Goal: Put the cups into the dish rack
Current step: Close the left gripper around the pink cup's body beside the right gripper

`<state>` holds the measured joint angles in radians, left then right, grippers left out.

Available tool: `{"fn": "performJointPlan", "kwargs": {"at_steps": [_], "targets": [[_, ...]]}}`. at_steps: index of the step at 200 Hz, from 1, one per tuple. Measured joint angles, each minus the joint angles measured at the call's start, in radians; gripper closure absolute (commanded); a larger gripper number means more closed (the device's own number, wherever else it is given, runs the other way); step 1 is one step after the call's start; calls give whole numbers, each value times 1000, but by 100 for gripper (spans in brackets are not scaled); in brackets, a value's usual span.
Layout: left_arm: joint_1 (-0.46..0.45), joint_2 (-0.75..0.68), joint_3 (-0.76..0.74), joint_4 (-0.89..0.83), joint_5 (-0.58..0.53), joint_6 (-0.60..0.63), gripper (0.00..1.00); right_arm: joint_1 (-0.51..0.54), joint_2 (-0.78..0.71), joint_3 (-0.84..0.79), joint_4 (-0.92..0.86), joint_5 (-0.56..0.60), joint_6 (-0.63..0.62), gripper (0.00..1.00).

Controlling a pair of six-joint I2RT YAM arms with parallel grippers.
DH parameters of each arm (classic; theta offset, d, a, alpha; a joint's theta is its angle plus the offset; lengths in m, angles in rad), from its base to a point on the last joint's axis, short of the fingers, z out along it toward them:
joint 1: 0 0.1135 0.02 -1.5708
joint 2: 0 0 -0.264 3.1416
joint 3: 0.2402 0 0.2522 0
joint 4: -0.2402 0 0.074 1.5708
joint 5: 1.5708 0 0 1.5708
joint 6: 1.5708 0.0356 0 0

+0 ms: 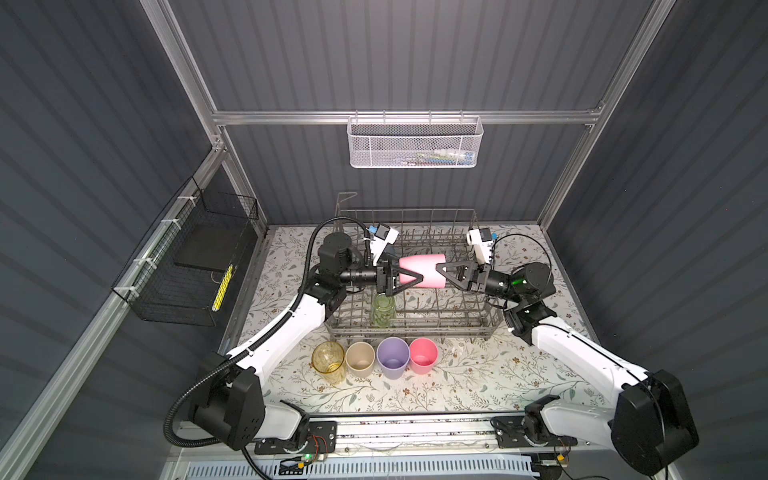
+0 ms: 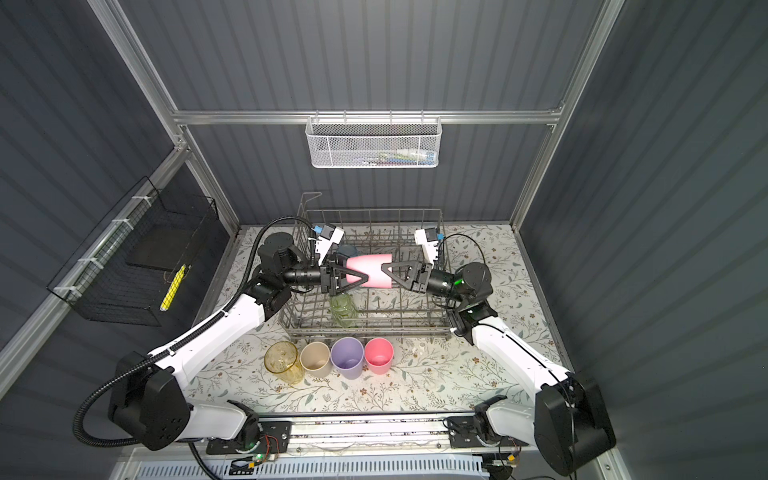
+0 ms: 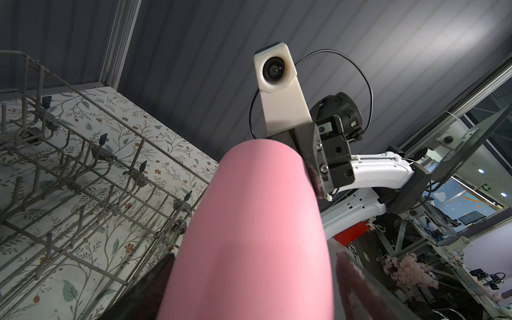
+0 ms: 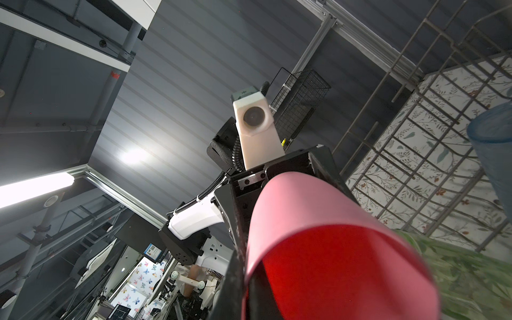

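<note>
If you start at the near edge of the table (image 1: 478, 382), you find 4 cups standing mouth-up in a close row, a little left of the middle. From left to right they are the yellow cup (image 1: 328, 359), the beige cup (image 1: 360, 358), the lavender cup (image 1: 392, 356) and the standing pink cup (image 1: 423, 354).

Just beyond that row sits the dish rack (image 1: 449, 330), which takes up the middle of the table as far as its far edge. In the rack's near left part the green cup (image 1: 382, 311) stands among the tines, and its narrower end looks uppermost.

Above the middle of the rack, your 2 arms meet at the held pink cup (image 1: 422, 264). It lies on its side in the air, with its closed end toward the left edge and its mouth toward the right edge. Your right end effector (image 1: 439, 269) is clamped on the rim at the mouth. Your left end effector (image 1: 415, 274) has its jaws spread wide on either side of the closed end. Whether they press on the cup or only flank it, you cannot tell from these views.

Behind the left wrist, the blue-grey cup (image 2: 347, 251) stands in the rack's far left part.

Farther back, the black wire basket (image 1: 183, 266) hangs on the left wall and the white mesh basket (image 1: 415, 143) hangs on the rear rail.
</note>
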<state>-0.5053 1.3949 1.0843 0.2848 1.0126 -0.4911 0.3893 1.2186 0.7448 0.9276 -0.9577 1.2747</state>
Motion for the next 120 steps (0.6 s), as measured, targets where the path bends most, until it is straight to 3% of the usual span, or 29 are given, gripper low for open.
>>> {"fn": "performJointPlan", "kwargs": {"at_steps": [59, 90, 120], "targets": [[0, 3, 0, 1, -5, -3, 29, 0, 3, -1, 0, -1, 0, 100], [0, 3, 0, 1, -2, -13, 32, -1, 4, -1, 4, -4, -3, 100], [0, 3, 0, 0, -2, -14, 35, -2, 4, -1, -4, -4, -17, 94]]}}
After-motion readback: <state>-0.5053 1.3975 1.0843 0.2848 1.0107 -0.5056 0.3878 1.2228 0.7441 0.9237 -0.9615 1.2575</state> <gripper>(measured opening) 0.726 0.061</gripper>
